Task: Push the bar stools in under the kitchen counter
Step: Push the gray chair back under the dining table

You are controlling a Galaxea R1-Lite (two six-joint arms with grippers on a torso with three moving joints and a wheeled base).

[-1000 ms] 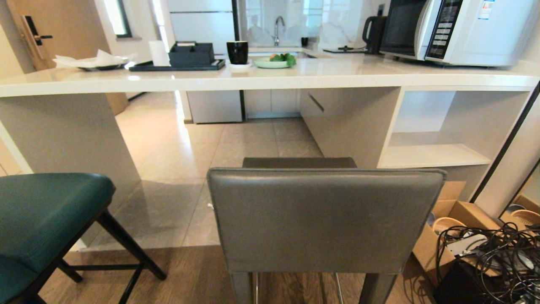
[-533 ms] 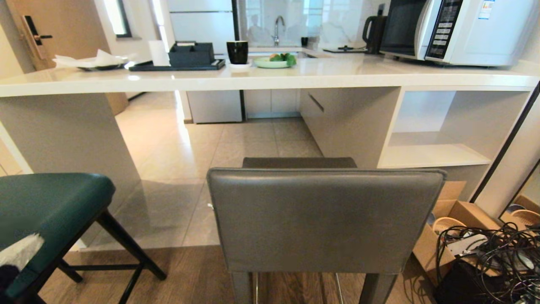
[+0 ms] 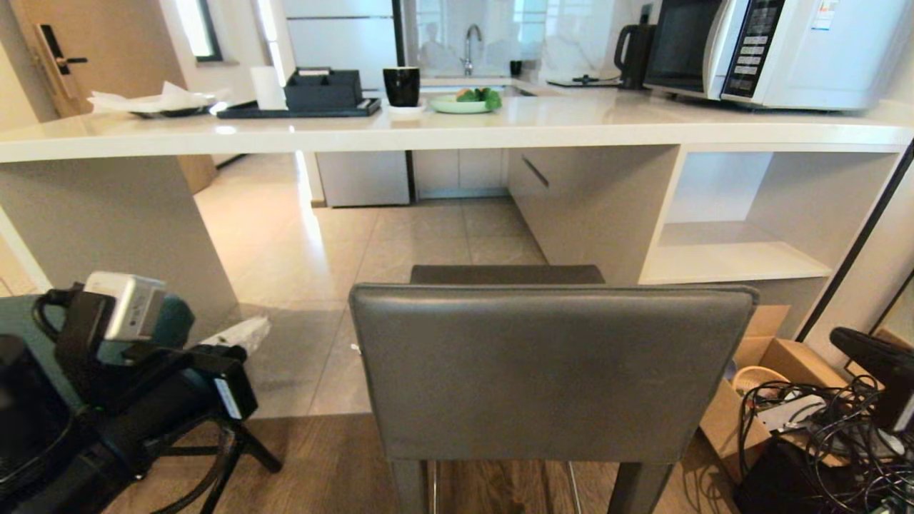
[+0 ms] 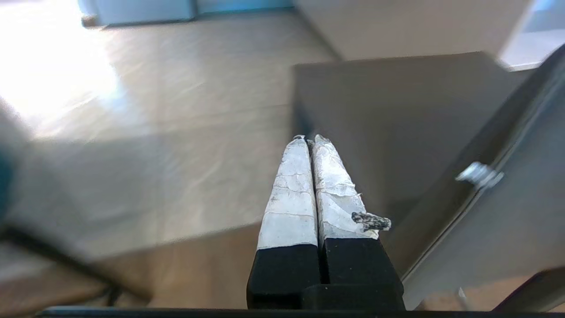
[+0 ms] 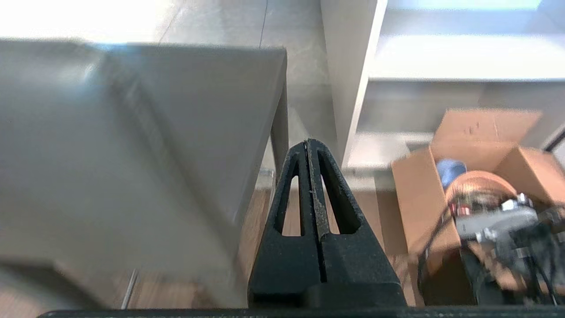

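Note:
The dark grey bar stool (image 3: 550, 371) stands in the middle with its rectangular back toward me, short of the off-white kitchen counter (image 3: 457, 132). At the lower left, my left arm hides most of the teal bar stool (image 3: 178, 314). My left gripper (image 3: 265, 323) is shut and empty, between the two stools and left of the grey back. In the left wrist view the left gripper (image 4: 309, 139) points past the grey seat (image 4: 397, 110). My right arm (image 3: 875, 360) shows at the right edge. The right gripper (image 5: 307, 142) is shut and empty, just right of the grey stool (image 5: 154, 132).
On the counter stand a microwave (image 3: 778, 50), a kettle (image 3: 632, 53), a black cup (image 3: 402, 87), a green plate (image 3: 468, 103) and a dark tray (image 3: 300, 111). An open shelf unit (image 3: 735, 257) sits under its right end. A cardboard box (image 3: 778, 371) and tangled cables (image 3: 842, 428) lie at the lower right.
Both arms have swung up into the head view. The left now covers the teal stool and the right shows at the right edge. The stools have not moved.

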